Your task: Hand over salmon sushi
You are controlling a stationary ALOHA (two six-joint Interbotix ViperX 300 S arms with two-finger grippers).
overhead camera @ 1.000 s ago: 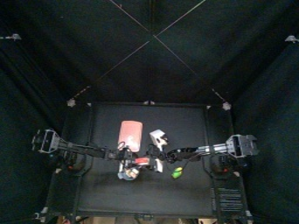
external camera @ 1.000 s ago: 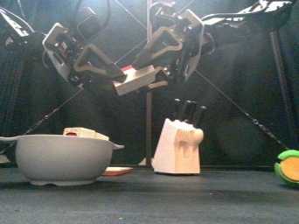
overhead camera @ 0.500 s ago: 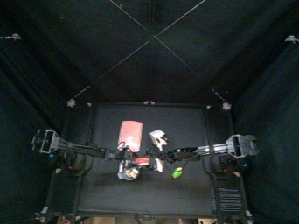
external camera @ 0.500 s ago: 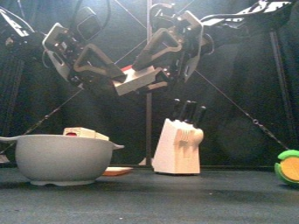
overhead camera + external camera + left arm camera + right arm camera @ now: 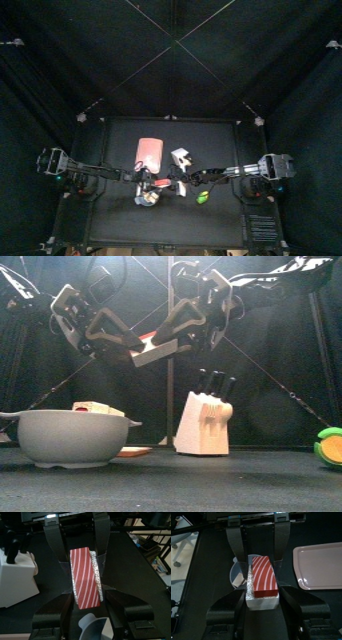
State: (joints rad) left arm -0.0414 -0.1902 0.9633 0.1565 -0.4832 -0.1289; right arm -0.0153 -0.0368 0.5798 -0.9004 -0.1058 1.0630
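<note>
Sushi mid-air between both grippers

Left gripper (image 5: 85, 604) clasps the salmon sushi (image 5: 154, 352) high above the table, over the bowl (image 5: 71, 436) and knife block (image 5: 205, 422). Right gripper (image 5: 260, 602) brackets its other end; those jaws now grip it too. Had the left released before the right bit, the sushi could have fallen.

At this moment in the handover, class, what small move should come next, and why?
Probably the left hand should open and let go of the sushi. Both hands meet at it in mid-air above the table, and the right one now grips it too.
</note>
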